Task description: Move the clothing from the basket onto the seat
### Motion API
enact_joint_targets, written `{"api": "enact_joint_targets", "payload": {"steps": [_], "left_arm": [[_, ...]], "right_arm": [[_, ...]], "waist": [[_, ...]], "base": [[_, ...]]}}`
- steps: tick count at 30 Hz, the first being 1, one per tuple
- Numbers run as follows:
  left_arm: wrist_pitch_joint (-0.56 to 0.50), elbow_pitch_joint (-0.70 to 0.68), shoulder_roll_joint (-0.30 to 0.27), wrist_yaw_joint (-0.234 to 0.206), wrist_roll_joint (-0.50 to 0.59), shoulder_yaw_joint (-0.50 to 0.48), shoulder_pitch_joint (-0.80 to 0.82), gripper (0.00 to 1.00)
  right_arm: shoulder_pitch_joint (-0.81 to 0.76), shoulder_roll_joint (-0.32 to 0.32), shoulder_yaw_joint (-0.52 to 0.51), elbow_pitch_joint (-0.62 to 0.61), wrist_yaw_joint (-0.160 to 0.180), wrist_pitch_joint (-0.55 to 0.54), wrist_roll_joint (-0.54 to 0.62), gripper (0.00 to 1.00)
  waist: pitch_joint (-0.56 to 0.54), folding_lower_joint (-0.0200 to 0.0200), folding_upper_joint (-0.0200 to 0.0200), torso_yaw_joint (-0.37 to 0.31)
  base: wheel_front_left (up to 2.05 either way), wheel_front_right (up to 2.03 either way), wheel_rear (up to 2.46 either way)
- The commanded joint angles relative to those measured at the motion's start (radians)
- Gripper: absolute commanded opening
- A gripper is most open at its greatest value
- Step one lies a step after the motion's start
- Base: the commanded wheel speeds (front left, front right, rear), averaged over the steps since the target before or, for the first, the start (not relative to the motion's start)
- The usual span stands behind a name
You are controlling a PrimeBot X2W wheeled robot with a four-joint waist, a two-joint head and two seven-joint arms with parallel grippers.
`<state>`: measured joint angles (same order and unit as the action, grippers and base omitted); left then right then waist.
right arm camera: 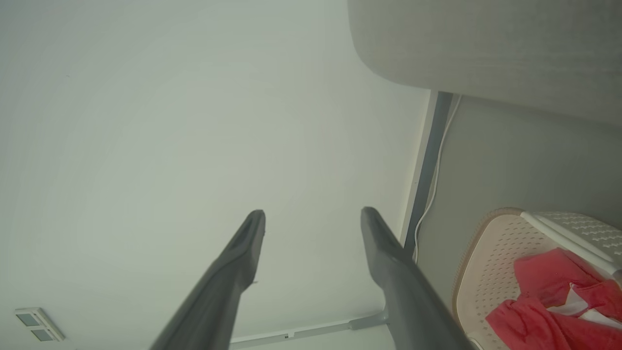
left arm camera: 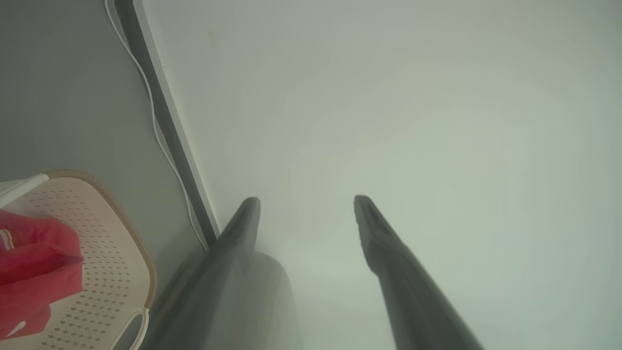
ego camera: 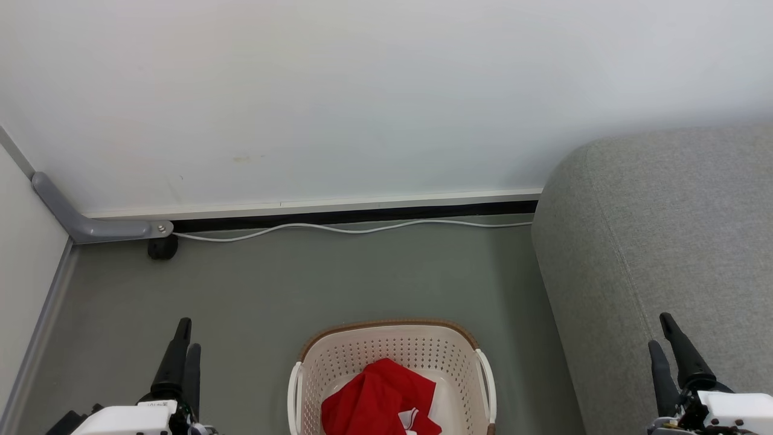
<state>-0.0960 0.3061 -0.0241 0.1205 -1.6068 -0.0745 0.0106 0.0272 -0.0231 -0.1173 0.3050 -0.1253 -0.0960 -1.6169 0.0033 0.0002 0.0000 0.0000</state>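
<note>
"Where's the basket (ego camera: 392,353)?"

"Near, mid-floor (ego camera: 272,290), with the clothing (ego camera: 377,402) lying in it."

"And the seat (ego camera: 664,241)?"

"Right of the basket, a strip of floor between, reaching back toward the far wall (ego camera: 362,90). A cable (ego camera: 350,229) runs along the foot of that wall, behind the basket."

"The grippers?"

"Left gripper (ego camera: 189,333) near left of the basket; right gripper (ego camera: 658,330) near right, by the seat."
</note>
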Motion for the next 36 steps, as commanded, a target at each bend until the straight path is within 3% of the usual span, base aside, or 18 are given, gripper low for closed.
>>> {"api": "enact_joint_targets", "payload": {"steps": [1,6,18,36], "left_arm": [[0.009,-0.032,-0.015,0.002,0.015,-0.001,0.041,1.0],[0.023,-0.049,-0.017,0.002,0.059,0.0,0.046,1.0],[0.059,-0.082,-0.016,0.002,0.24,-0.009,0.056,1.0],[0.112,-0.107,-0.019,-0.042,0.531,0.02,0.063,1.0]], "right_arm": [[0.038,-0.014,0.005,-0.032,-0.001,0.011,0.012,1.0],[0.045,-0.015,0.01,-0.048,-0.001,0.025,0.056,1.0],[0.06,-0.016,0.034,-0.089,-0.001,0.06,0.223,1.0],[0.075,-0.018,0.082,-0.137,-0.002,0.113,0.521,1.0]], "waist": [[0.0,0.002,0.0,0.0],[0.002,0.0,0.0,0.0],[0.006,-0.0001,0.0,0.001],[0.007,-0.0001,0.0,0.0]], "base": [[0.0,0.0,0.0],[0.0,0.0,0.0],[0.0,0.0,0.0],[0.0,0.0,0.0]]}}
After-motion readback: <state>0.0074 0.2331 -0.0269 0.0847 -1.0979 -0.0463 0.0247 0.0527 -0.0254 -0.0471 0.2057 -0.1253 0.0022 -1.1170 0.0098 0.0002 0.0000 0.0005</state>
